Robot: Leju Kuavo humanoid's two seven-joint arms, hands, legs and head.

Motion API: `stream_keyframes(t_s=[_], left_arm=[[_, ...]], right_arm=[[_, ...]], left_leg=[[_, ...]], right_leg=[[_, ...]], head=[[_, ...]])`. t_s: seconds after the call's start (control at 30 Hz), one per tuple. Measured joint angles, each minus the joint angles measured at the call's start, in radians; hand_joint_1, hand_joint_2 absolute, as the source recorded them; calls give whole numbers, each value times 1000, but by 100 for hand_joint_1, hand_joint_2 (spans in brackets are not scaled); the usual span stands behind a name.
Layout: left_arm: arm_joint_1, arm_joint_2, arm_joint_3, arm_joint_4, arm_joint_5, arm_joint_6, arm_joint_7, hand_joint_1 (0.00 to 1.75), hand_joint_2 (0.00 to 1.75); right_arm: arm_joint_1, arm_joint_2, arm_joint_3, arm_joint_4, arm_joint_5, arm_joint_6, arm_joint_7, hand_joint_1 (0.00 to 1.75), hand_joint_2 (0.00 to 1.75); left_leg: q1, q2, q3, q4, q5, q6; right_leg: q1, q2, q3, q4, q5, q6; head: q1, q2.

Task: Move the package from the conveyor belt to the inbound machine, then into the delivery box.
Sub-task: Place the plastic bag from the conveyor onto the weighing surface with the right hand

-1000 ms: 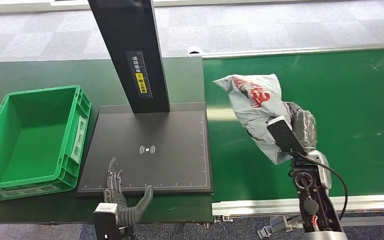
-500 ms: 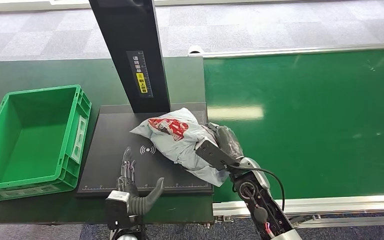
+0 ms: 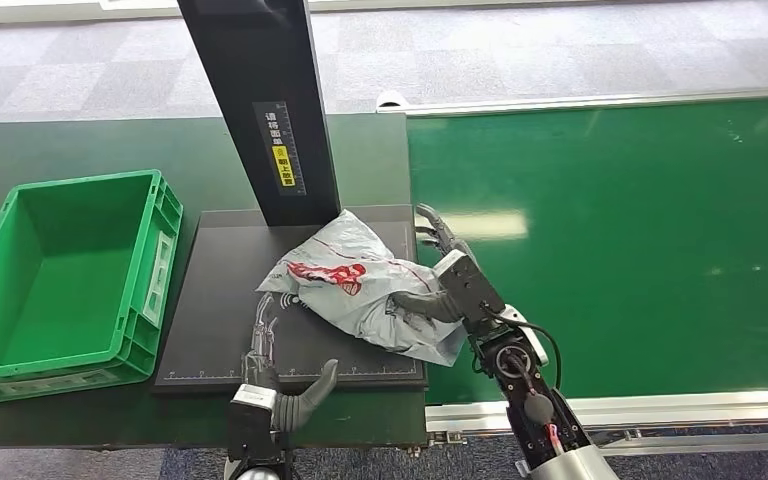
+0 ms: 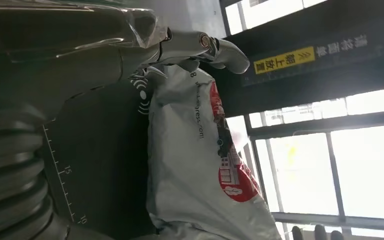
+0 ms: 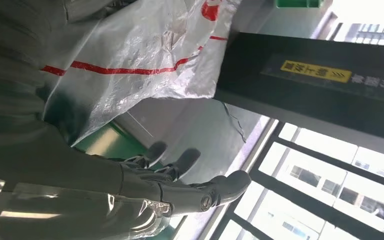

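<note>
Package (image 3: pixel 360 290) lies on the inbound machine (image 3: pixel 220 300), long axis slanting toward the right hand (image 3: pixel 450 275), whose fingers are spread, thumb resting on the bag; left hand (image 3: pixel 270 375), empty and splayed, sits nearer the delivery box (image 3: pixel 150 260).

You see grey carpet tiles (image 3: pixel 560 50) beyond the dark green table (image 3: pixel 80 150); bright windows (image 5: pixel 330 190) stand behind.
</note>
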Motion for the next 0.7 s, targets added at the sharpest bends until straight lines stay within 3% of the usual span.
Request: stream_keyframes(t_s=[0.13, 0.3, 0.5, 0.7], left_arm=[[-49, 49, -43, 24, -248, -146, 50, 0, 175], [-163, 86, -87, 62, -549, -324, 139, 0, 175], [-344, 75, -146, 189, -755, -361, 208, 0, 175], [-502, 5, -207, 380, -881, -337, 293, 0, 175]], right_arm=[[30, -19, -32, -68, -72, 41, -26, 0, 175], [92, -33, -62, -170, -123, 72, -50, 0, 175], [145, -36, -83, -277, -142, 101, -55, 0, 175], [158, -35, -94, -331, -159, 116, -52, 0, 175]], left_leg=[[0, -1, 0, 0, 0, 0], [0, -1, 1, 0, 0, 0], [0, -1, 1, 0, 1, 0], [0, -1, 1, 1, 1, 0]], right_leg=[[0, 0, 0, 0, 0, 0], [0, 0, 0, 0, 0, 0], [0, 0, 1, 0, 1, 0], [-1, 0, 1, 0, 1, 0]], head=[[0, 0], [0, 0], [0, 0], [0, 0]])
